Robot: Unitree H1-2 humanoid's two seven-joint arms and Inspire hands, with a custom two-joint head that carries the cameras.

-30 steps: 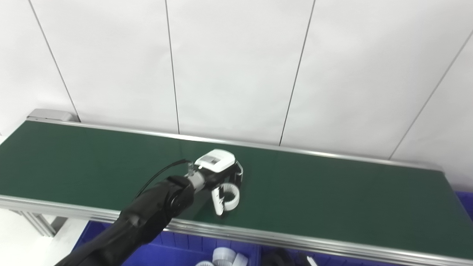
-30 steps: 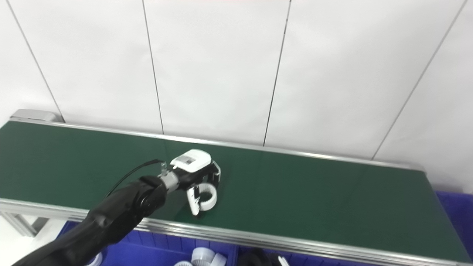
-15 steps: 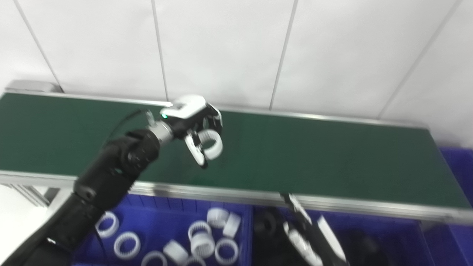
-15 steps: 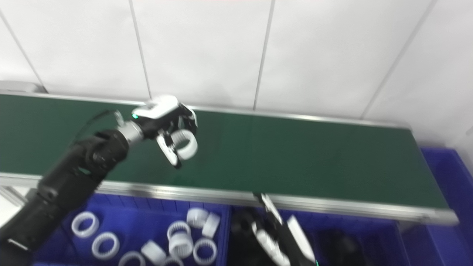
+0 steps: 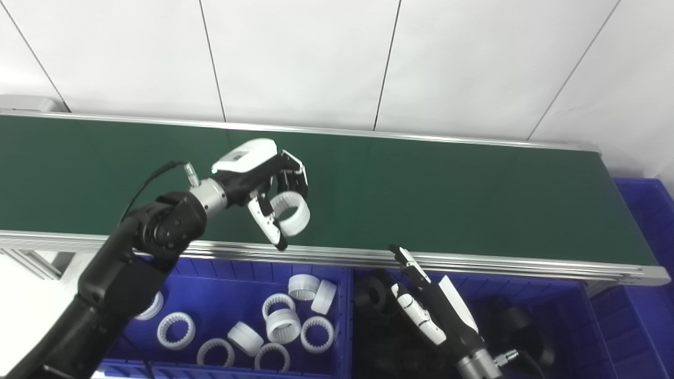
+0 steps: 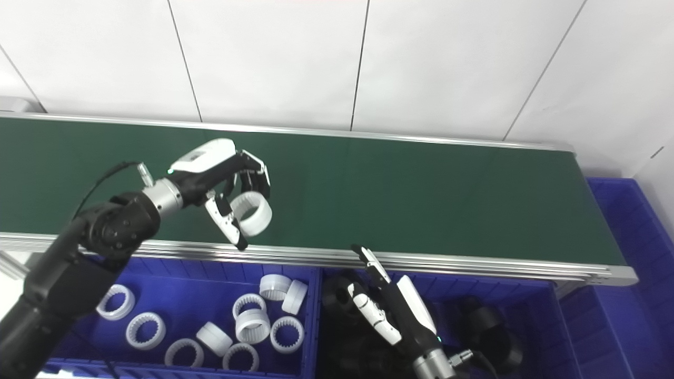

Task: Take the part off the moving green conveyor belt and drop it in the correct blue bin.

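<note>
My left hand [image 5: 260,181] is shut on a white ring part [image 5: 290,212], holding it above the near side of the green conveyor belt [image 5: 474,200]. The ring hangs between thumb and fingers, clear of the belt surface. Below the belt's near rail sits a blue bin [image 5: 210,281] holding several white rings [image 5: 281,326]. To its right a second blue bin [image 5: 574,337] holds black parts [image 5: 371,297]. My right hand [image 5: 434,316] hovers open over that bin, fingers stretched toward the belt and holding nothing.
The belt's metal rail [image 5: 500,261] runs along the near edge, between the hands and the bins. Another blue bin [image 5: 645,221] stands past the belt's right end. A white panelled wall [image 5: 337,58] rises behind the belt.
The camera has tilted down, bringing the bins and right hand into view. My left hand has lifted the white ring off the belt and drawn it toward the near rail.
</note>
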